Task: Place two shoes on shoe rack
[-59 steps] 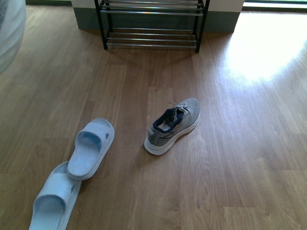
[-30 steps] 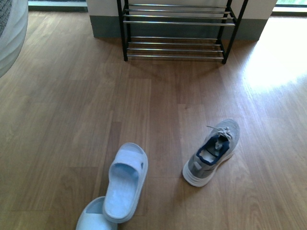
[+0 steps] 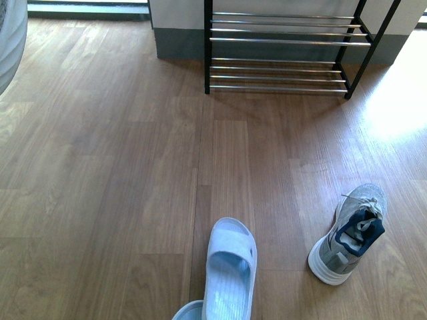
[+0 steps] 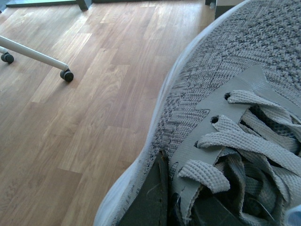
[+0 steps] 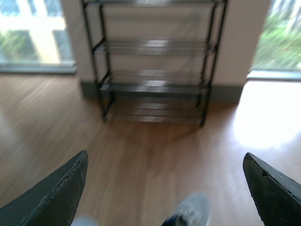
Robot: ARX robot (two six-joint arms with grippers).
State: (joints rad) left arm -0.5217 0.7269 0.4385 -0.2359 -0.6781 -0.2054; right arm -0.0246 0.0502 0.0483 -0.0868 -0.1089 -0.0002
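A grey knit sneaker (image 4: 235, 70) with grey laces fills the left wrist view, and my left gripper (image 4: 174, 202) is shut on it near the tongue, one dark finger (image 4: 146, 200) against its side. A second grey sneaker (image 3: 350, 233) stands on the wood floor at the right of the front view. Beside it lies a pale blue slide (image 3: 230, 270), with the edge of another slide (image 3: 190, 312) at the frame's bottom. The shoe rack (image 3: 287, 40) stands against the far wall. My right gripper (image 5: 164, 188) is open and empty, facing the blurred rack (image 5: 155, 84). Neither arm shows in the front view.
A white rounded object (image 3: 10, 40) sits at the far left. A white leg (image 4: 35, 54) with a black caster (image 4: 66, 75) rests on the floor in the left wrist view. Sunlight glares on the floor (image 3: 407, 93) right of the rack.
In the front view the rack, the floor sneaker and the slides have shifted right and lower in the picture. One slide is now nearly out of frame.
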